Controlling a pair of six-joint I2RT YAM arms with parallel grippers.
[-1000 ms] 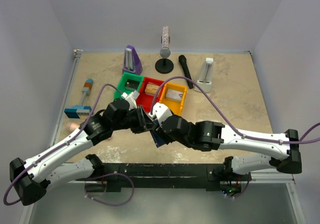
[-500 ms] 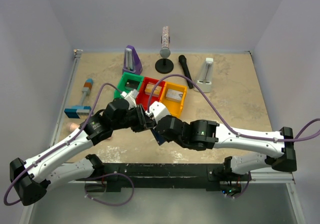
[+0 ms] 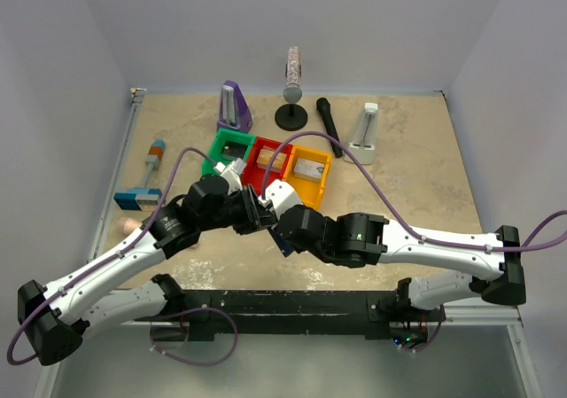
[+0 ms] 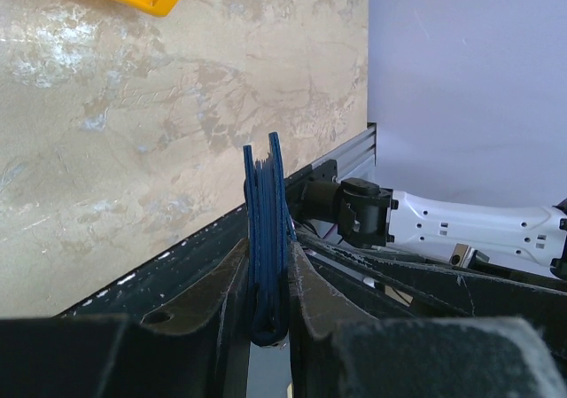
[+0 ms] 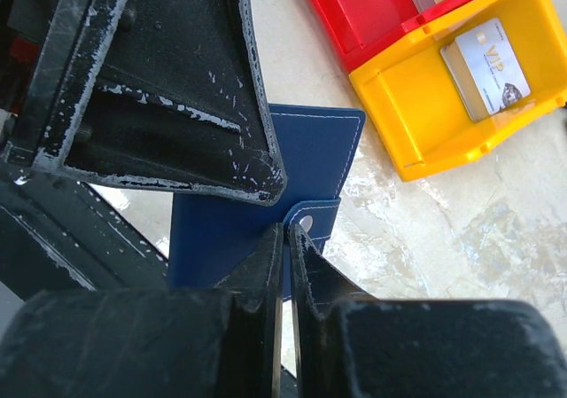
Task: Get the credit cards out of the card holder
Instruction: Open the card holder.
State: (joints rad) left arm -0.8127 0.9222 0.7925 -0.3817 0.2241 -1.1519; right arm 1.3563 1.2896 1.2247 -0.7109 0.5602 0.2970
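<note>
The card holder [image 4: 265, 212] is a navy-blue wallet, folded closed and held on edge above the table. My left gripper [image 4: 268, 261] is shut on its folded end, one finger on each face. In the right wrist view the card holder [image 5: 314, 145] shows its flat blue face, with a small strap [image 5: 321, 219] carrying a silver snap. My right gripper [image 5: 287, 231] is shut, its tips pinching that strap just beside the snap. From above, both grippers meet at the card holder [image 3: 282, 242] near the table's front edge. The credit cards are hidden inside.
Green [image 3: 227, 152], red [image 3: 267, 163] and yellow [image 3: 307, 174] bins stand in a row just behind the grippers; the yellow bin [image 5: 416, 114] holds a pale "VIP" card block [image 5: 485, 57]. A purple stand, a microphone, a black handheld microphone and a white stand sit farther back.
The right gripper's jaws have closed from about half open onto the strap of the card holder, and the right arm has shifted slightly left. The left gripper and the holder stay put.
</note>
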